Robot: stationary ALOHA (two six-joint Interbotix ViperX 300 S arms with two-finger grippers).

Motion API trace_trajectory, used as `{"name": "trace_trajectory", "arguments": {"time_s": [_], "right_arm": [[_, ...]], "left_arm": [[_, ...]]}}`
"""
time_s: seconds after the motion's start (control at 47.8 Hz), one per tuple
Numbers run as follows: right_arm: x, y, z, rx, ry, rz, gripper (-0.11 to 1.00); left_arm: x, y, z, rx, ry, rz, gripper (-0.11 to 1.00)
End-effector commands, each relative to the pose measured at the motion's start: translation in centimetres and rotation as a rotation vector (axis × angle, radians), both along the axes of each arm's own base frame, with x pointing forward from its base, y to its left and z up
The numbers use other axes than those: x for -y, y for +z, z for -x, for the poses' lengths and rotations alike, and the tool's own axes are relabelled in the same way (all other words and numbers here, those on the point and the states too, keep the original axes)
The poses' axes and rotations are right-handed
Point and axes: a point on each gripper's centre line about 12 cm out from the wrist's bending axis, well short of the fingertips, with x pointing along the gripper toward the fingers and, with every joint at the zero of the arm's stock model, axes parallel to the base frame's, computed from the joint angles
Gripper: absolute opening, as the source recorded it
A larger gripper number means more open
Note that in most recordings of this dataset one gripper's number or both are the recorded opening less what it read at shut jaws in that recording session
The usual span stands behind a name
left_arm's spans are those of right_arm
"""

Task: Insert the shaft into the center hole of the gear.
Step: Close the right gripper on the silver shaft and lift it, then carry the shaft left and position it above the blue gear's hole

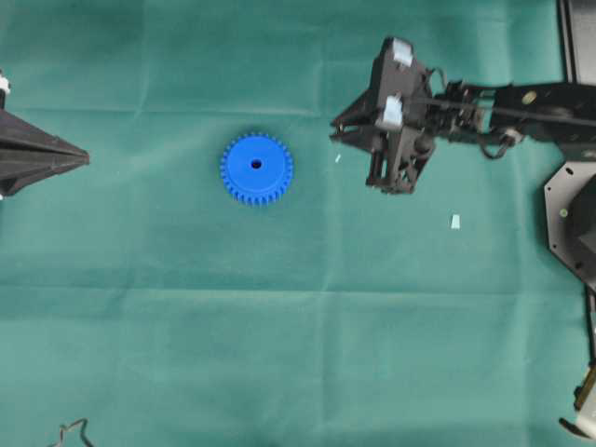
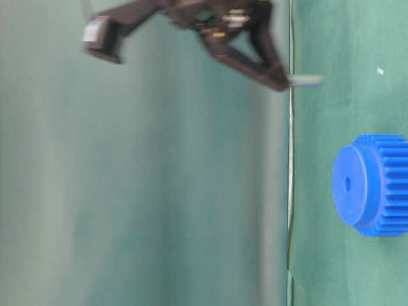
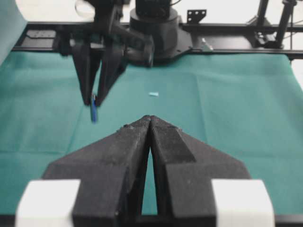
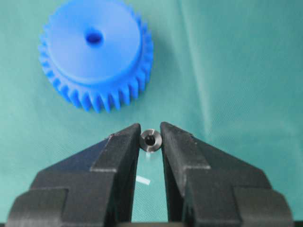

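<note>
The blue gear [image 1: 256, 168] lies flat on the green cloth, its center hole [image 1: 256, 165] facing up. It also shows in the right wrist view [image 4: 94, 52] and the table-level view [image 2: 376, 185]. My right gripper [image 4: 150, 133] is shut on the shaft [image 4: 150, 140], a small silvery pin seen end-on between the fingertips. It hangs above the cloth to the right of the gear [image 1: 337, 128], apart from it. In the table-level view the shaft [image 2: 305, 80] sticks out from the fingertips towards the cloth. My left gripper [image 3: 150, 119] is shut and empty at the far left [image 1: 82, 158].
A small pale scrap [image 1: 337, 158] lies on the cloth just under the right gripper, also in the right wrist view [image 4: 143, 180]. A second pale scrap [image 1: 455, 222] lies further right. The right arm's base [image 1: 573, 223] stands at the right edge.
</note>
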Motion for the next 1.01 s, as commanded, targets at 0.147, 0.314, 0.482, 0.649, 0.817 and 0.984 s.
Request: {"name": "trace_trajectory", "arguments": {"time_s": [0.147,0.314,0.482,0.649,0.817,0.984], "right_arm": [[-0.4,4.3,0.2,0.042,0.013,0.004,0.20],[-0.5,4.7,0.4,0.050,0.016,0.004,0.20],[-0.8,4.8,0.0,0.062,0.026,0.007,0.20],[-1.2,4.9,-1.4,0.077,0.043,0.010,0.20],[-1.7,5.1,-4.1,0.086,0.073,0.012,0.20],[-1.9,5.3,-7.2,0.090,0.096,0.021,0.20]], "left_arm": [[0.0,0.9,-0.2,0.025,-0.002,-0.003,0.00],[0.0,1.1,-0.1,0.029,-0.002,-0.003,0.00],[0.0,1.0,-0.1,0.026,-0.002,-0.001,0.00],[0.0,0.9,-0.2,0.020,-0.002,0.005,0.00],[0.0,0.9,-0.2,0.020,-0.002,0.006,0.00],[0.0,0.9,-0.1,0.020,-0.002,0.006,0.00]]}}
